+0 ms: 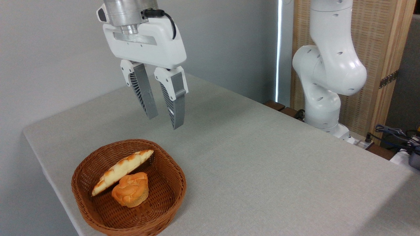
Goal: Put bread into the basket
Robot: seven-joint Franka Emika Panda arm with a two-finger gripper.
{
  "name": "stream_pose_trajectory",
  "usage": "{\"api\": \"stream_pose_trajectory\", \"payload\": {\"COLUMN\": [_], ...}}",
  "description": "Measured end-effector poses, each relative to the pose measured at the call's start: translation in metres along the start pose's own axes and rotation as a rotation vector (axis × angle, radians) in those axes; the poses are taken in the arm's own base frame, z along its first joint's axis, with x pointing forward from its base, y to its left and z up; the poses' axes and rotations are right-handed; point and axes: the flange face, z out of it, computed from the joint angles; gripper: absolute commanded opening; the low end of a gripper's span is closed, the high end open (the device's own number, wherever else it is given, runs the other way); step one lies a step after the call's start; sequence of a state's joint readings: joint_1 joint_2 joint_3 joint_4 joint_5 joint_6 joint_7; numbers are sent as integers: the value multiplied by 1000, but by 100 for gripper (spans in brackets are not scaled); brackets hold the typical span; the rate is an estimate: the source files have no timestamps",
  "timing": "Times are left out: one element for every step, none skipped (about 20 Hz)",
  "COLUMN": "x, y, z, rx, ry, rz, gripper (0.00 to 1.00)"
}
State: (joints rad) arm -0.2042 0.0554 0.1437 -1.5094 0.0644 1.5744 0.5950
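Note:
The brown wicker basket stands near the table's front left corner. Inside it the long bread lies tilted on its edge, its golden braided top facing the far left, one pointed end resting near the far rim. A small round orange bun sits in the basket right in front of it, touching it. My gripper hangs well above the basket's far side, open, with nothing between its grey fingers.
The grey cloth-covered table stretches to the right. Its left edge runs close to the basket. The arm's white base stands behind the table's far right edge, with cables beside it.

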Motion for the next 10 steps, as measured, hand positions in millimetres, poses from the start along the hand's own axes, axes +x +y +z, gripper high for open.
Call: {"api": "stream_pose_trajectory", "payload": {"x": [-3, -6, -7, -7, -6, -6, -6, -7, -9, -11], "y": [-3, -3, -2, 0, 2, 4, 6, 8, 9, 10], "z": [-1, -2, -3, -2, -1, 1, 4, 7, 10, 13], "rx": [1, 1, 0, 0, 3, 7, 11, 12, 10, 9], "ry": [2, 4, 4, 6, 12, 21, 29, 31, 31, 31], "rz": [-6, -8, -8, -4, 0, 5, 8, 9, 10, 10], "gripper": [100, 100, 100, 100, 100, 100, 100, 100, 100, 100]}}
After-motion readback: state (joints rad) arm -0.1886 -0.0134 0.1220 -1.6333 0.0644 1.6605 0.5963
